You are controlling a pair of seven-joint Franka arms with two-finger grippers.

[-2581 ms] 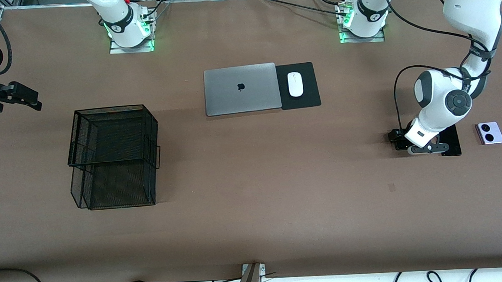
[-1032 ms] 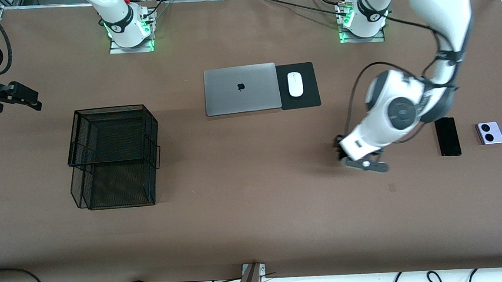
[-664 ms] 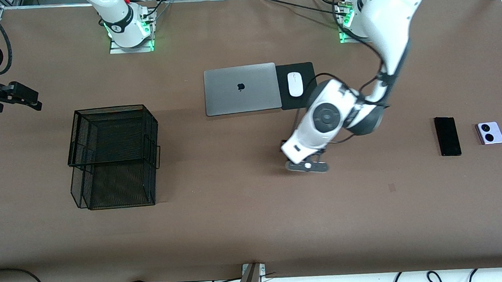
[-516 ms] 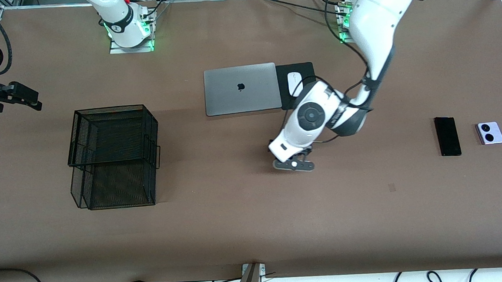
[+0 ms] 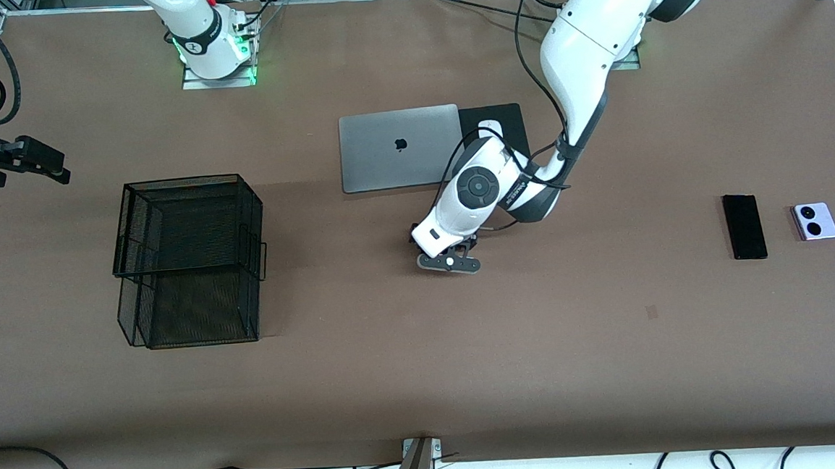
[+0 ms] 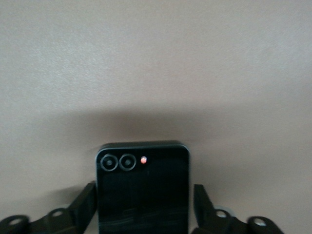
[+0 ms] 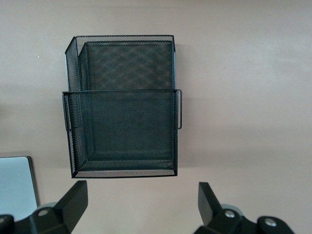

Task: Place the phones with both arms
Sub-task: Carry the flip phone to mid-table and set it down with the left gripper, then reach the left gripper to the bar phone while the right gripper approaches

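Front view: the left gripper [image 5: 448, 260] is low over bare table, nearer the camera than the laptop [image 5: 401, 148]; slim phone [image 5: 744, 226] and lilac phone [image 5: 814, 221] lie toward the left arm's end.

Left wrist view: folded phone [image 6: 142, 187] sits between parted fingers [image 6: 83, 207], gaps either side.

Right wrist view: the waiting right gripper [image 7: 141, 207] gapes, empty, over the basket [image 7: 122, 105].

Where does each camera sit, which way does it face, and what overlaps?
Front view: high across the table, facing both bases; shows the left arm, mesh tray, laptop.
Left wrist view: looks down at the black folded phone inside the open left gripper.
Right wrist view: looks down on the mesh tray; open right gripper shows.
Shared: front and right wrist views both show mesh tray and laptop.
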